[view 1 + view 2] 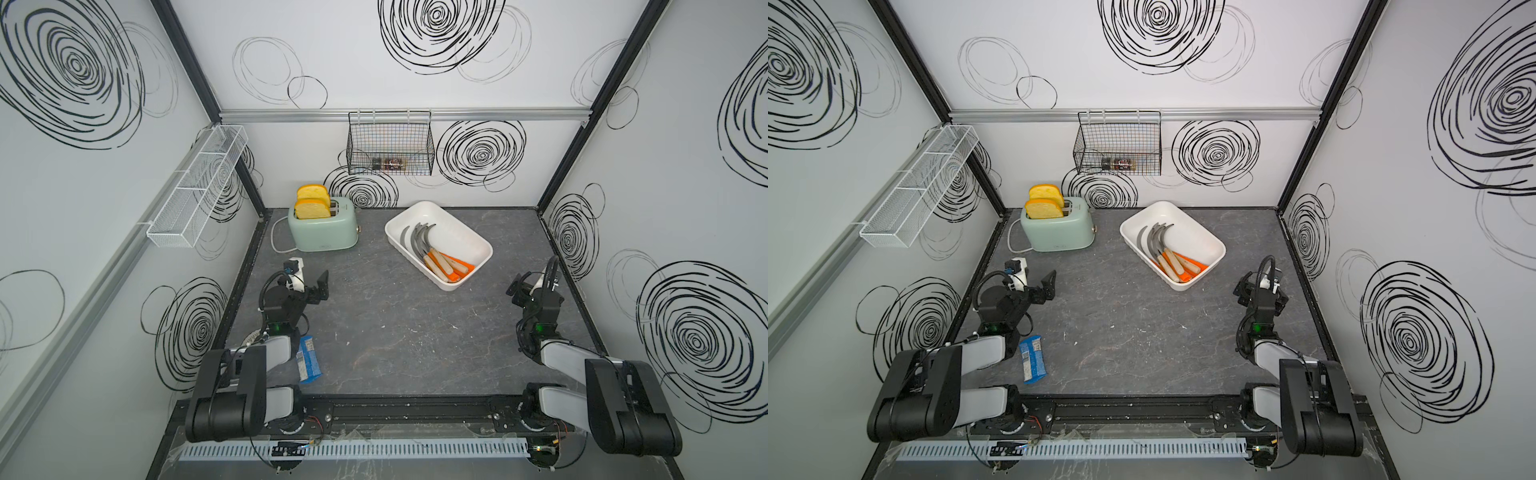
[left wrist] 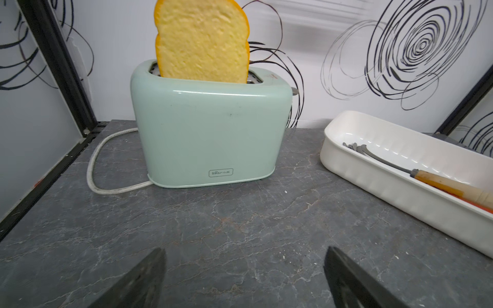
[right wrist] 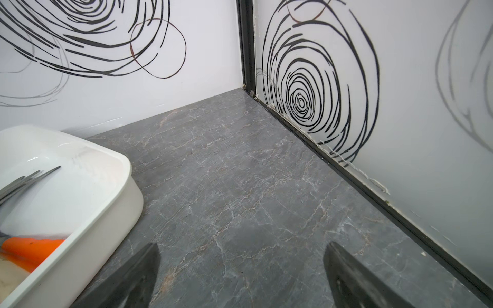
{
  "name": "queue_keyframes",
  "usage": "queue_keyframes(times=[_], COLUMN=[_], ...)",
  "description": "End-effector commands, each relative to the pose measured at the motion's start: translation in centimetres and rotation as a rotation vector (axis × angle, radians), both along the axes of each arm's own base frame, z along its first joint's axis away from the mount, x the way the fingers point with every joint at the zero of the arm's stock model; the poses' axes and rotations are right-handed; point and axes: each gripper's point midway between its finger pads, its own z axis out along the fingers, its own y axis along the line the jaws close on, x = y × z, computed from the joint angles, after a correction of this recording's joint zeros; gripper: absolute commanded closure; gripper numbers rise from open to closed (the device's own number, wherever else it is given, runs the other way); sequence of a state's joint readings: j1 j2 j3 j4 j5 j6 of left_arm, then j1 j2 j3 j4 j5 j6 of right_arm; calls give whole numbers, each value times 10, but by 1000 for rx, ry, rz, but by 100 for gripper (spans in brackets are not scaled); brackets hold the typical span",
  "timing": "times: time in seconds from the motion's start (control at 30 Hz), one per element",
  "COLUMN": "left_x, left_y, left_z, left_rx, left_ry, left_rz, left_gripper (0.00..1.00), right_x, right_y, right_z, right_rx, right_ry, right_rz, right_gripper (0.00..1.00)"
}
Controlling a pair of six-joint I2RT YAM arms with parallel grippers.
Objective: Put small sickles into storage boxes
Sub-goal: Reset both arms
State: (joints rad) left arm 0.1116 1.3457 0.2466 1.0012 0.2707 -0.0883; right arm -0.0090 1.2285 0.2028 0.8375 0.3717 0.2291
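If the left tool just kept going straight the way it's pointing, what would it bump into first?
Most likely the mint-green toaster: in the left wrist view it stands straight ahead of the open left tool, with only bare table between. Depth is hard to judge.

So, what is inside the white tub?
The tub holds a pile of sickles: grey curved blades fanned together, wooden handles lying over orange ones. The overlap hides how many lie underneath.

White tub (image 1: pixel 455 232), grey-bladed sickles (image 1: pixel 436 257) with orange and pale handles — mint toaster (image 1: pixel 328 232), grey marbled table (image 1: pixel 395 332).
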Motion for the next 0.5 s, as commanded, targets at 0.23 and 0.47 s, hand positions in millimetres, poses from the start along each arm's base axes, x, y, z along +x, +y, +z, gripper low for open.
queue_keyframes(times=[0.23, 0.47], left_x=[13, 2], left_y=[-20, -25], left_z=[15, 13], left_rx=[109, 123], left_ry=[-101, -151], left_rz=[-17, -31], left_gripper=[4, 4], right_x=[31, 39], right_y=[30, 50], right_z=[6, 0], right_rx=[-62, -110], right_ry=[-47, -48], right_rz=[181, 272], right_gripper=[2, 2])
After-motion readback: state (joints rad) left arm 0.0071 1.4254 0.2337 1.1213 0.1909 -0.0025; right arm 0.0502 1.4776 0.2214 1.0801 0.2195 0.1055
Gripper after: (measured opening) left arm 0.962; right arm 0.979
